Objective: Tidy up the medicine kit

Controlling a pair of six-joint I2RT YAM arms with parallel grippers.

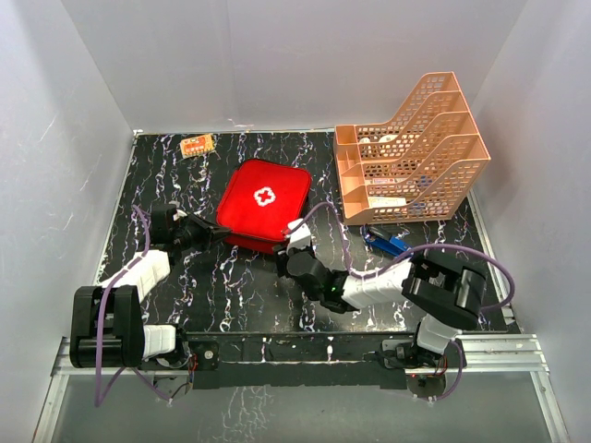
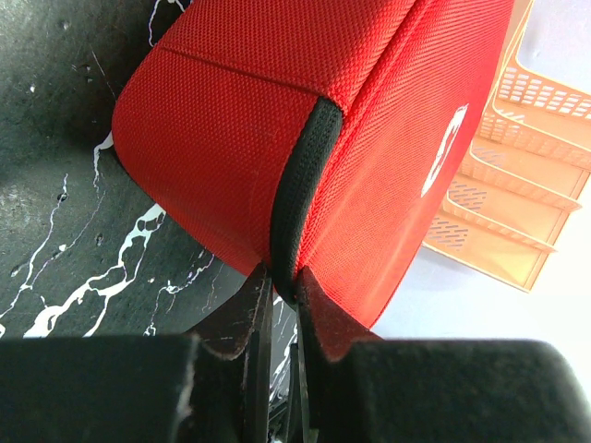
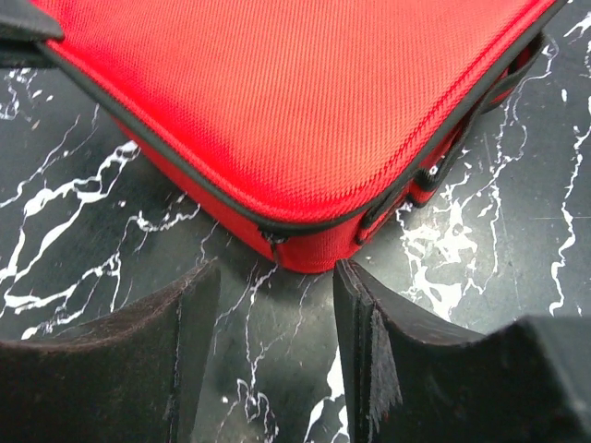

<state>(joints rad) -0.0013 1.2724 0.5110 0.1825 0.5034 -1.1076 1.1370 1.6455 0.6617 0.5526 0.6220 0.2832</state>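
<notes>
Left hand (image 2: 280, 295) is pinched on a black strip (image 2: 300, 185) that runs down the corner of the medicine kit (image 2: 240, 120), its two pads pressed together with only that band between them. Judging by the grip, this hold is there to anchor the case so that it does not slide on the table (image 3: 92, 203) while the other arm works at it. Right hand (image 3: 277, 318) sits low in its wrist view with its pads spread apart and nothing between them. The nearest rounded corner of the kit lies just beyond the gap, untouched, which looks like a line-up on the zip at that corner, though whether a pull tab sits there is too small to tell. From above, the kit lies flat in the middle of the frame, between the two hands and well to the left of the orange tiered tray (image 1: 416, 157) at the upper right. It is a squarish soft case of coarse red woven fabric with rounded corners, a white cross (image 1: 264, 196) on its lid and a black zip line (image 3: 185, 175) around its edge. As far as these views show, the lid is down and the case is closed, so the sorting inside is probably not yet begun.
</notes>
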